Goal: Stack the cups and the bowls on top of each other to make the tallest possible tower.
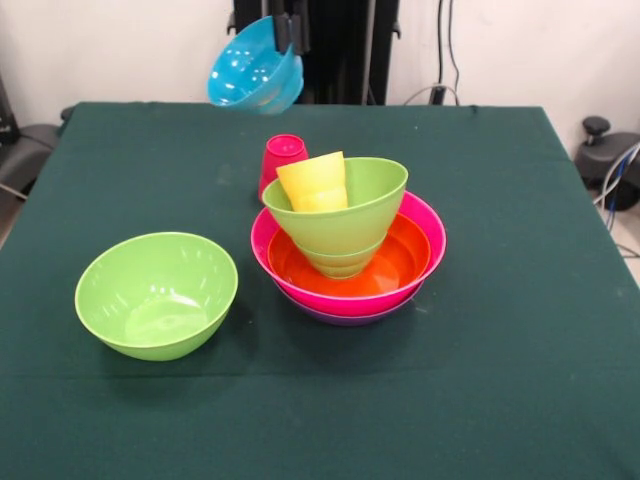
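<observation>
Gleaming sky-blue bowl (254,77), tilted, airborne

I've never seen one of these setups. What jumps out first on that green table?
Probably the tower at the table's middle: purple, pink and orange bowls nested, a lime green bowl tilted inside them, a yellow cup leaning in the top one. Next, the sky blue bowl hanging tilted in the air at the top, gripped at its rim by the robot's hand. A lone lime green bowl sits front left.
</observation>
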Tool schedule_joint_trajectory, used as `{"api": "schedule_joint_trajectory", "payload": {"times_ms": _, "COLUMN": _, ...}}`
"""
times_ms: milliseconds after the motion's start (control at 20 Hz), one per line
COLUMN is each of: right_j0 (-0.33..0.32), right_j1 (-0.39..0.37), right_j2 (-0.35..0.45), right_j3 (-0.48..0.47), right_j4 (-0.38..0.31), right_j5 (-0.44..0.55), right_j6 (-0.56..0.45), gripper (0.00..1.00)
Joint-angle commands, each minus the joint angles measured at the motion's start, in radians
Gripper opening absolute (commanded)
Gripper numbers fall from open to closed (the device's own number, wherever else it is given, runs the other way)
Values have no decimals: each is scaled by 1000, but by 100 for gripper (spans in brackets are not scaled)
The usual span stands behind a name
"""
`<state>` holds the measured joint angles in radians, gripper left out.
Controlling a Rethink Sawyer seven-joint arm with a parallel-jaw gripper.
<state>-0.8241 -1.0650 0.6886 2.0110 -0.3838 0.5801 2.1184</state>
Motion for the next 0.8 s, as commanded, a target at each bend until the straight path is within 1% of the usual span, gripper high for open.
{"api": "schedule_joint_trajectory", "payload": {"times_ms": 50, "right_j0": 77, "right_j1": 68, "right_j2": -36, "right_j3": -131, "right_j4": -3, "right_j5": 160, "right_j6": -23, "gripper": 0}}
{"api": "schedule_joint_trajectory", "payload": {"times_ms": 250, "right_j0": 128, "right_j1": 141, "right_j2": -78, "right_j3": -187, "right_j4": -44, "right_j5": 117, "right_j6": 21, "gripper": 0}}
{"api": "schedule_joint_trajectory", "payload": {"times_ms": 550, "right_j0": 148, "right_j1": 150, "right_j2": -98, "right_j3": -231, "right_j4": -31, "right_j5": 149, "right_j6": 5, "gripper": 0}}
{"api": "schedule_joint_trajectory", "payload": {"times_ms": 800, "right_j0": 180, "right_j1": 213, "right_j2": -132, "right_j3": -274, "right_j4": -55, "right_j5": 110, "right_j6": 22, "gripper": 0}}
